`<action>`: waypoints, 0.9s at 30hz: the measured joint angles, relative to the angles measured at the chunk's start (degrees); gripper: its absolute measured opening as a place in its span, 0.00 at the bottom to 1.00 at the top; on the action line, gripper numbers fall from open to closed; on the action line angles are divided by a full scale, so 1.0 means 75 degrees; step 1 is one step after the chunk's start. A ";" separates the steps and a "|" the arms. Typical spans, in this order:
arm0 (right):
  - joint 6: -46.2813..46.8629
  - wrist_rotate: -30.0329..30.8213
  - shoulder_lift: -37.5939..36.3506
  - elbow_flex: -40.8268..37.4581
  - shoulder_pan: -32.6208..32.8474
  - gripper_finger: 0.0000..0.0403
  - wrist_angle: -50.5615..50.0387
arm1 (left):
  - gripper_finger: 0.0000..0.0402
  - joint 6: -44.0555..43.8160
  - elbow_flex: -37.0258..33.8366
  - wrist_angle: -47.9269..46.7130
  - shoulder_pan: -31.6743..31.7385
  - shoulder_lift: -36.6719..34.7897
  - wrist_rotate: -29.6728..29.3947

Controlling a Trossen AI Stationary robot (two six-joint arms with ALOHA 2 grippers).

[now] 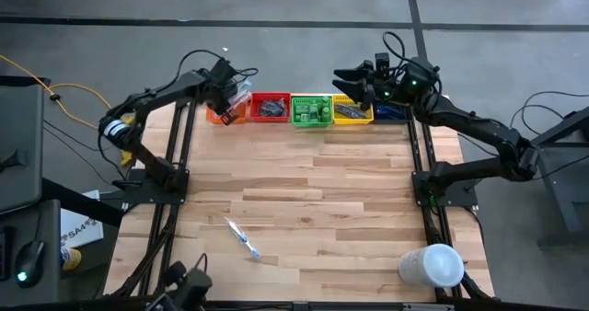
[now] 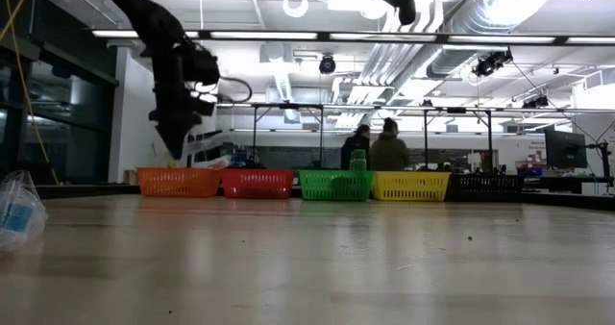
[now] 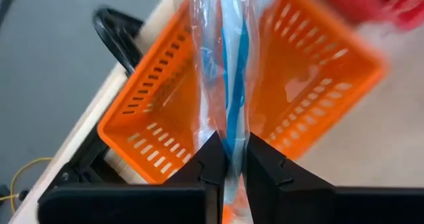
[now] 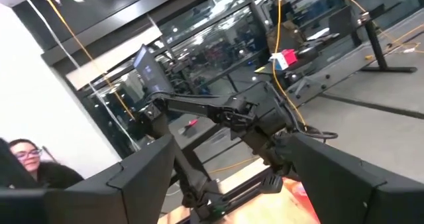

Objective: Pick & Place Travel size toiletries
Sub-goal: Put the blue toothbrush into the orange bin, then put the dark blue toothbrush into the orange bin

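Note:
My left gripper hangs over the orange bin at the far left of the bin row, shut on a clear-wrapped white-blue toothbrush. In the left wrist view the orange bin lies right below the toothbrush. A second wrapped toothbrush lies flat on the table toward the near edge; in the low view this second toothbrush shows at the left. My right gripper is raised above the yellow bin, open and holding nothing. My left gripper pinches the wrapped toothbrush between its two fingertips, on the wrapper's lower stretch. The fingers slant down from above. Most of the toothbrush sticks out beyond the fingertips, and it is lifted clear over the orange bin.
Along the far edge stand the red bin, the green bin with green bottles and a dark bin. A large white cylinder stands at the near right corner. People show beyond the table.

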 joint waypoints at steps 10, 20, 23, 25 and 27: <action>-0.0016 0.0248 0.0000 0.0000 0.0003 0.73 -0.0149 | 0.19 0.0408 -0.0003 -0.0093 0.0379 0.0609 0.0099; -0.0006 0.0228 0.0000 0.0000 0.0006 0.73 -0.0323 | 0.32 -0.0154 0.0214 -0.0557 0.0378 0.0452 0.0231; 0.0014 0.0156 0.0000 0.0000 0.0006 0.73 -0.0377 | 0.32 -0.0675 0.0653 -0.1205 0.0378 0.0161 0.0857; 0.0042 0.0140 0.0000 0.0000 0.0014 0.73 -0.0411 | 0.32 -0.1321 0.0828 -0.1720 0.0314 -0.0069 0.1339; 0.0137 0.0134 0.0000 0.0000 0.0020 0.73 -0.0497 | 0.32 -0.2170 0.0883 -0.2111 0.0126 -0.0315 0.1577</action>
